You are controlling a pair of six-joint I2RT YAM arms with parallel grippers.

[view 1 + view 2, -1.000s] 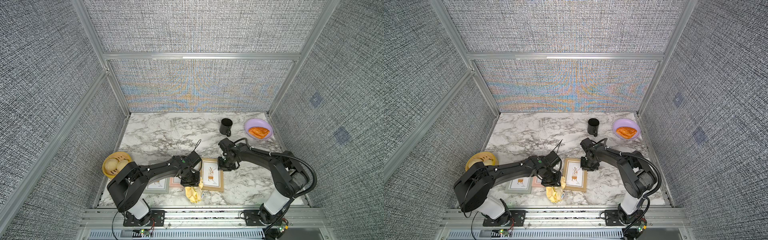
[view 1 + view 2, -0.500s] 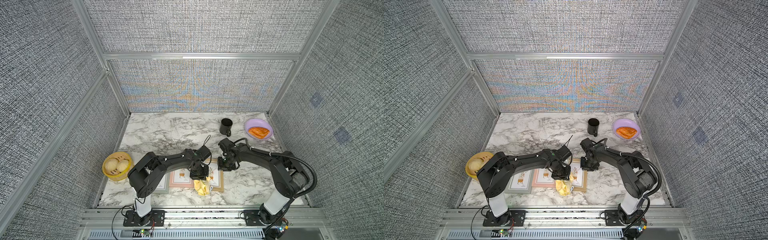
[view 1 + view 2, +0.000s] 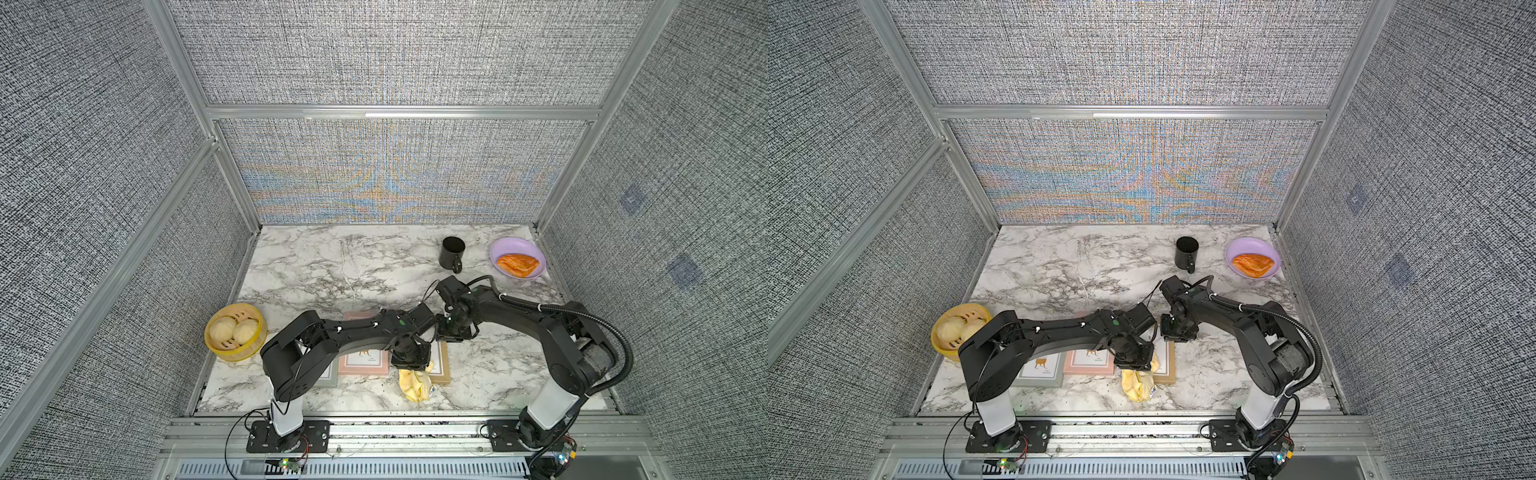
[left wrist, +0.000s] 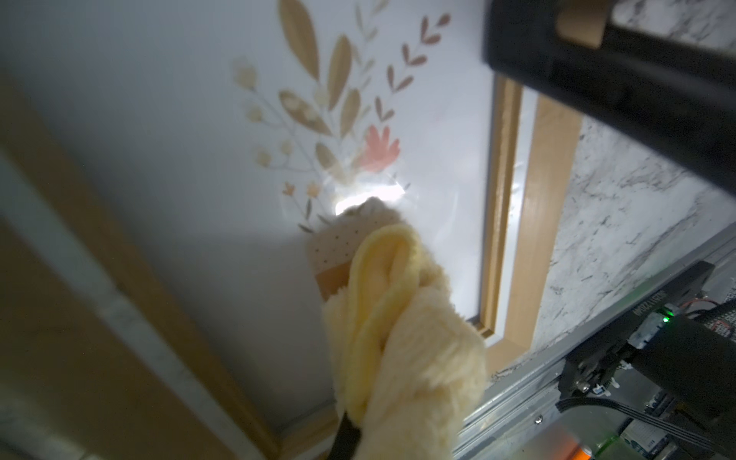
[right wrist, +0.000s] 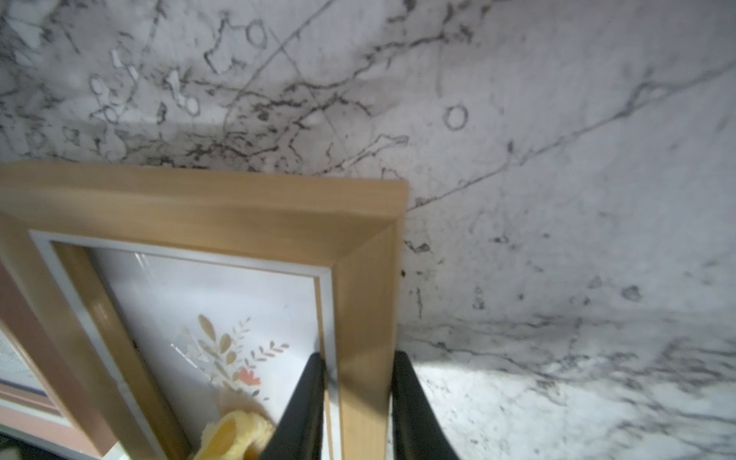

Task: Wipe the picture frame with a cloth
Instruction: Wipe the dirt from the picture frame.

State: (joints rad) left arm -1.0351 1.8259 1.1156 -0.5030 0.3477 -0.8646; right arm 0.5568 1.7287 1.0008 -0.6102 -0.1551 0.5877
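The left gripper (image 3: 409, 365) is closed tight on a bunched part of the cloth (image 4: 398, 338). The cloth lies on the glass of the wooden picture frame (image 5: 223, 207), over the lower part of its printed flowers. In both top views the loose end of the cloth hangs past the frame's front edge onto the marble table (image 3: 324, 270). The right gripper (image 5: 357, 358) pinches one side rail of the frame near a corner, one finger on the glass side and one outside. Several things could go wrong from here, I think. The cloth is so bunched that a bare finger may scrape the glass. A strong stroke may pull the rail out of the right grip and push the frame into the pink frame (image 3: 361, 361) just beside it. The two wrists are also very near above the frame, so they may collide.
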